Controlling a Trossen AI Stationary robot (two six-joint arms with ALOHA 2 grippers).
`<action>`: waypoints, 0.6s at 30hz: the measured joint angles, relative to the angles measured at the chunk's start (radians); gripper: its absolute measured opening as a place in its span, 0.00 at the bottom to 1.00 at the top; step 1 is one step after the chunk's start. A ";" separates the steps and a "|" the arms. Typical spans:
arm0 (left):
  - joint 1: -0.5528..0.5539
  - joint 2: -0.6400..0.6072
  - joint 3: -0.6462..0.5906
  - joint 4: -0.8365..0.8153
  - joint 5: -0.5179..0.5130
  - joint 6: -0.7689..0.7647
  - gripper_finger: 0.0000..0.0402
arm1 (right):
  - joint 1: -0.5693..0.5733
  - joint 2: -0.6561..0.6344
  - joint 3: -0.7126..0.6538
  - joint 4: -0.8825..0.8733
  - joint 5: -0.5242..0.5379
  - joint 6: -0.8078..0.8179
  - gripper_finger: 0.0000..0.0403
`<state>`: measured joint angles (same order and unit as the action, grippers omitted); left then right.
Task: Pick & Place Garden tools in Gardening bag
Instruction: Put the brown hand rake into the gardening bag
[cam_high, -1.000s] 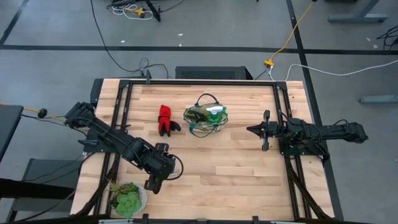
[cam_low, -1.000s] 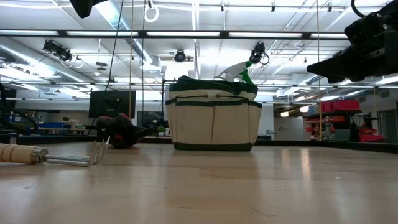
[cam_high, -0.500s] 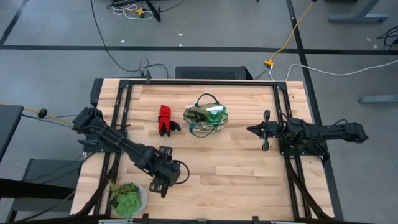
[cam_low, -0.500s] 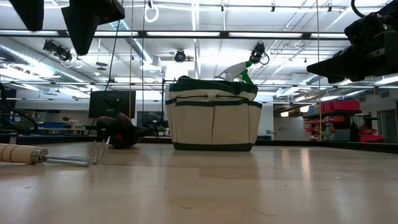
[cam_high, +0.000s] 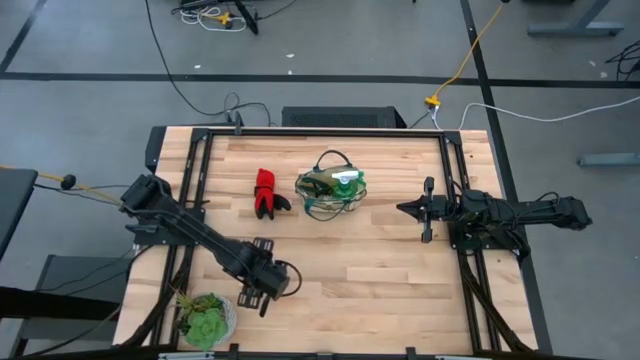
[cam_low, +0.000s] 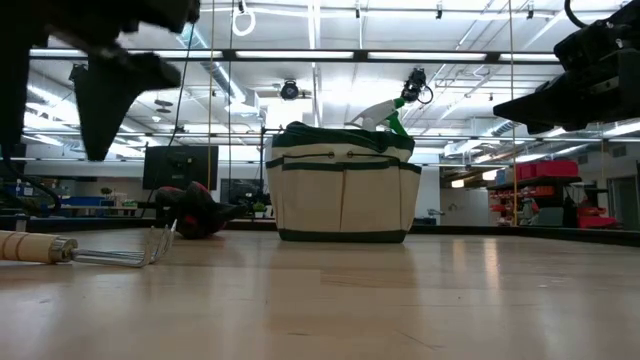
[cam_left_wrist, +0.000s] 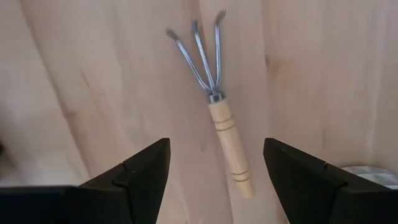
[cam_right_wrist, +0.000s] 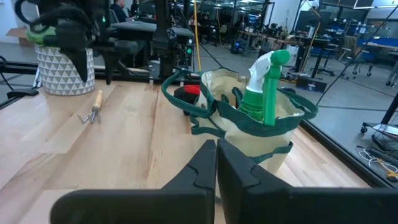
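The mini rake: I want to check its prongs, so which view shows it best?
The left wrist view: the mini rake lies whole between the open left gripper fingers, prongs clear. The low view shows it side-on, cut off; the right wrist view shows it small; the high view hides it.

You see light wood-plank table in black metal frame. Grey concrete floor around it, black cables and yellow cable trailing across. Beyond your table: long ceiling strip lights, dark monitor, red storage bins on shelving.
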<state>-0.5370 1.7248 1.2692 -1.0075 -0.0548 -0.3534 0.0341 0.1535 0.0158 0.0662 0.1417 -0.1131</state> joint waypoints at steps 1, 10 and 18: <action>-0.001 0.000 -0.020 0.019 0.007 0.000 0.67 | 0.000 0.000 0.000 0.000 0.000 0.000 0.04; -0.005 0.000 -0.161 0.193 0.078 -0.056 0.67 | 0.000 0.000 0.000 0.000 0.000 0.000 0.04; -0.031 0.000 -0.243 0.277 0.079 -0.148 0.67 | 0.000 0.000 0.000 0.000 0.000 0.000 0.04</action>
<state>-0.5683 1.7248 1.0261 -0.7305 0.0237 -0.5017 0.0345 0.1535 0.0158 0.0662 0.1415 -0.1132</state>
